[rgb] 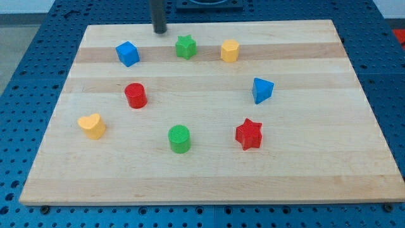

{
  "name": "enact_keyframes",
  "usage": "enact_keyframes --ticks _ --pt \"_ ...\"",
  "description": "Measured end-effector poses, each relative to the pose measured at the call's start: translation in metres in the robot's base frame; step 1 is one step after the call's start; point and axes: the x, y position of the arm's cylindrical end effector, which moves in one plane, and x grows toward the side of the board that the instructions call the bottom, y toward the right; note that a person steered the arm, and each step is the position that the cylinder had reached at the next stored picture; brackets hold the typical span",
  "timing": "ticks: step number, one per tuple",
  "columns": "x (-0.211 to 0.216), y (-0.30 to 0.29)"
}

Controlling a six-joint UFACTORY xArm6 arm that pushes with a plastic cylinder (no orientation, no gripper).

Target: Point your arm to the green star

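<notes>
Nearest the lens: green cylinder [180,139], lower middle of frame. Green star [185,47] up top center, just right of my tip [160,30] — close, not touching. No jaws on that rod, so nothing held. Probably light hard plastic (slides easy) — no grabbing, just approach a flat side. Count: eight blocks — two each green, blue, red, yellow.

Bright, even overhead light; soft short shadows; sharp focus throughout.

2 stars [185,47], 2 cylinders [135,95], 1 cube [127,53], 1 heart [92,126], 1 hexagon block [230,50], 1 pyramid-like block [261,90]
</notes>
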Motion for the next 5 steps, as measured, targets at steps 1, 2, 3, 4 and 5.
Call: enact_keyframes --ticks 1,2,3,4,5 --pt "0.022 -0.015" --pt "0.023 -0.015" --pt "0.024 -0.011" --pt "0.028 -0.002" --pt "0.033 -0.002"
